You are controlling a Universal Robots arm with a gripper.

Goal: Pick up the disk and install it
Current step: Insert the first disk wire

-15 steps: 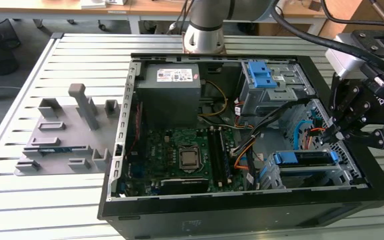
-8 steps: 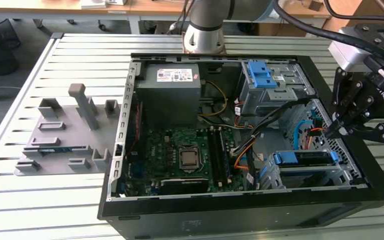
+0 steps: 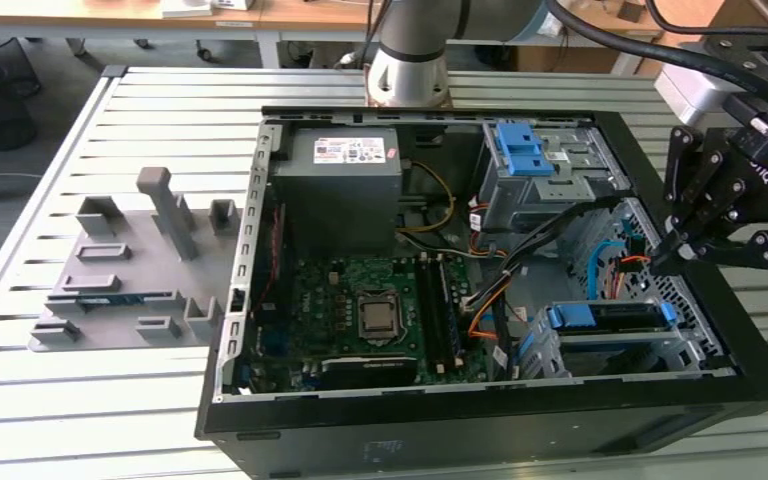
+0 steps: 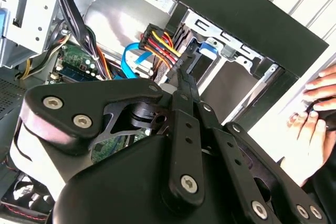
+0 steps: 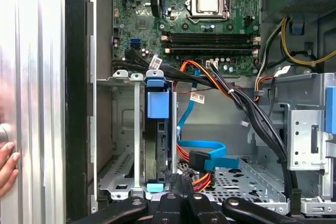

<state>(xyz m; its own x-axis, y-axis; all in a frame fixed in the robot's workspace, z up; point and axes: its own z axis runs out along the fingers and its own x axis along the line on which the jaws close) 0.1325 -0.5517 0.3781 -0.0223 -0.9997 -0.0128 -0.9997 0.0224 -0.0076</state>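
The disk sits in the lower drive cage at the front corner of the open computer case, on the exterior view's right, its blue carrier rails showing. In the first wrist view the disk stands edge-on between the cage's metal walls, under a blue tab. My gripper hangs above the case's side wall, a little up and to the exterior view's right of the disk. Its black fingers are pressed together with nothing between them. The gripper points straight down, a short way off the disk's edge.
A grey power-supply box and the motherboard lie deeper in the case. Orange and blue cables run beside the cage. An upper bay carries blue latches. A person's hands are over the table beside the case. A grey fixture plate lies on the table.
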